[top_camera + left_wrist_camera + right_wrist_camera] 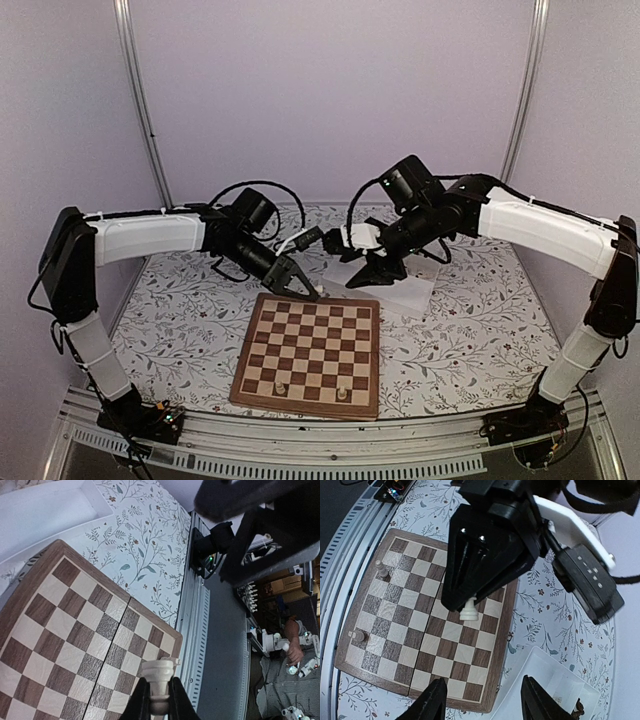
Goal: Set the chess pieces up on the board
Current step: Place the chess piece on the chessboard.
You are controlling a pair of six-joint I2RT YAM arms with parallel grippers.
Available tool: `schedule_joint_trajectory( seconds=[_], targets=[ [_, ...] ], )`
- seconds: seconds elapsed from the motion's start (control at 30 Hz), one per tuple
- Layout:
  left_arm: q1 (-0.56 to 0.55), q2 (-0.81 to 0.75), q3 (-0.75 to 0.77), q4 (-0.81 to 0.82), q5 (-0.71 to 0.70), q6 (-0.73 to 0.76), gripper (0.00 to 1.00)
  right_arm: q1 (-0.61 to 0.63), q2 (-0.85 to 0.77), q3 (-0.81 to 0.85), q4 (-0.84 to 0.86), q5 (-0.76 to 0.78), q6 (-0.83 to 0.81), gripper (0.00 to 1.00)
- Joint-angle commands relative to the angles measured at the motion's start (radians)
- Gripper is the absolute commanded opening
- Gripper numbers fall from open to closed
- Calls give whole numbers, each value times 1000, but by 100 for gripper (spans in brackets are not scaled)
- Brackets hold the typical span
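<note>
The board (310,350) lies in the middle of the table, near the front. Two pale chess pieces (281,386) (342,393) stand in its nearest row; in the right wrist view they are the two pale pieces (381,570) (357,636). My left gripper (300,287) hovers over the middle of the board's far edge, shut on a pale cream piece (160,677), seen from the right wrist as the hanging pale piece (469,611). My right gripper (487,695) is open with nothing between its fingers, above the board's far edge and the tray.
A white plastic tray (415,290) sits behind the board's far right corner, under my right gripper (372,275). A dark piece (579,707) shows in the tray (555,680). A floral cloth (180,320) covers the table. A metal rail (300,440) runs along the front edge.
</note>
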Motion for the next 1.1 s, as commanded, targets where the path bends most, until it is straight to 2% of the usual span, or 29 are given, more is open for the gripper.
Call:
schedule_joint_trajectory(
  seconds=[0.0, 0.47, 0.73, 0.83, 0.93, 1.07],
  targets=[
    [-25, 26, 50, -42, 68, 21, 0, 82, 49, 17, 17, 61, -33, 54],
    [-44, 53, 88, -51, 114, 20, 0, 144, 124, 30, 77, 118, 23, 49],
    [-62, 84, 106, -76, 114, 34, 0, 145, 139, 51, 86, 133, 51, 36],
    [-64, 94, 116, -94, 104, 43, 1, 145, 138, 54, 84, 151, 56, 28],
    [-66, 97, 118, -97, 101, 44, 4, 145, 136, 55, 83, 157, 58, 16],
    [-66, 85, 116, -97, 53, 38, 14, 146, 134, 49, 80, 164, 70, 12]
  ],
)
